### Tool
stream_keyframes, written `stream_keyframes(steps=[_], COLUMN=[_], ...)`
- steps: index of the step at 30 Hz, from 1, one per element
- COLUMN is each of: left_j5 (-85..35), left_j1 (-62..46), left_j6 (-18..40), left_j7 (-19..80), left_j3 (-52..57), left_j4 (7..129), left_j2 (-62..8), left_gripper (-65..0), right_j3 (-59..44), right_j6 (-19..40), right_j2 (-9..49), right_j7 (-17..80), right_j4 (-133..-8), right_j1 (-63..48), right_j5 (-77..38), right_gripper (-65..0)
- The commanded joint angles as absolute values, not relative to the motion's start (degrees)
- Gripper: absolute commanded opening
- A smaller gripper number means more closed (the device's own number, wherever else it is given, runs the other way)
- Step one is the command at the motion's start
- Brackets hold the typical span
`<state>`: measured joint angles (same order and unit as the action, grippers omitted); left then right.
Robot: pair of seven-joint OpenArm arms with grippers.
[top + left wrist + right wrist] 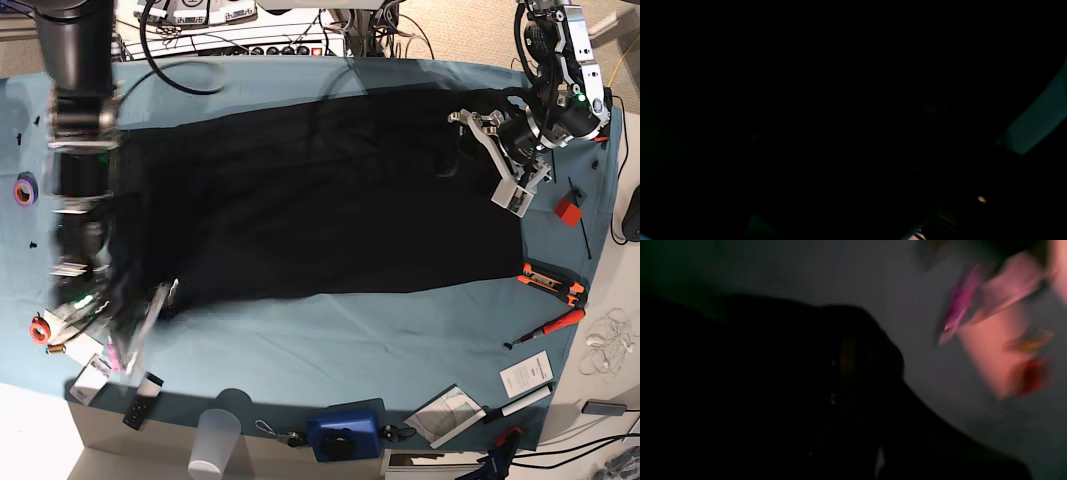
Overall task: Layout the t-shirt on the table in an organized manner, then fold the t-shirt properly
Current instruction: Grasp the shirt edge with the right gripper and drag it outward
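Reaching over the shirt's edge on the right of the base view, the left gripper [462,128] hung well above the black fabric, its pale fingers [510,190] angled down toward the table; whether they were parted or pinching cloth could not be told. The left wrist view was almost wholly dark, with only a sliver of teal cloth at its right edge. On the left of the base view the right gripper [120,335] was a streak of motion blur at the shirt's lower corner, so its state could not be told either. The right wrist view showed a dark mass in front of grey fabric and smeared pink, purple and orange objects.

The t-shirt [310,200] lay spread wide across the middle of the table [330,340], black and mostly flat, reaching from the left gripper to the blurred right arm. Along the table's right side lay a small red block [567,210], orange-handled pliers [551,281] and a red-handled screwdriver [545,328], all apart from the shirt. A purple tape roll [25,189] and an orange one [39,329] sat at the left edge. Near the front edge stood a pale cup [217,443] and a blue box [345,433].
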<state>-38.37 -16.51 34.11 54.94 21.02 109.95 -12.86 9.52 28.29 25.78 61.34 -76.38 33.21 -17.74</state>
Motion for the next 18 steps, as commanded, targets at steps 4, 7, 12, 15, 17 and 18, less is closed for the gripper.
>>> stream_keyframes(steps=[4, 7, 12, 15, 17, 18], left_j5=[-39.38, -39.38, -39.38, -39.35, -39.4, -39.4], left_j1=[-16.19, -16.19, -16.21, -16.19, -16.19, -16.19], left_j6=[34.13, 34.11, 34.13, 34.11, 34.13, 34.13], left_j7=[53.52, 53.52, 53.54, 53.54, 53.52, 53.52], left_j3=[21.17, 21.17, 21.17, 21.17, 21.17, 21.17], left_j4=[110.85, 110.85, 110.85, 110.85, 110.85, 110.85], left_j2=[-13.34, -13.34, -13.34, -13.34, -13.34, -13.34], left_gripper=[-20.8, -20.8, -20.8, -20.8, -20.8, -20.8], right_j3=[9.28, 9.28, 9.28, 9.28, 9.28, 9.28], right_j6=[28.4, 27.35, 25.82, 25.78, 25.65, 25.69], right_j2=[27.51, 27.81, 27.79, 27.79, 27.79, 27.79], right_j7=[64.9, 65.08, 65.95, 65.93, 66.06, 66.22], right_j4=[-90.24, -98.08, -104.44, -104.49, -104.49, -104.49], right_j1=[28.18, 22.28, 12.64, 8.12, 6.02, 5.3], right_j5=[-19.25, -18.61, -14.39, -12.73, -12.36, -12.38], right_gripper=[-65.0, -65.0, -65.0, -65.0, -65.0, -65.0])
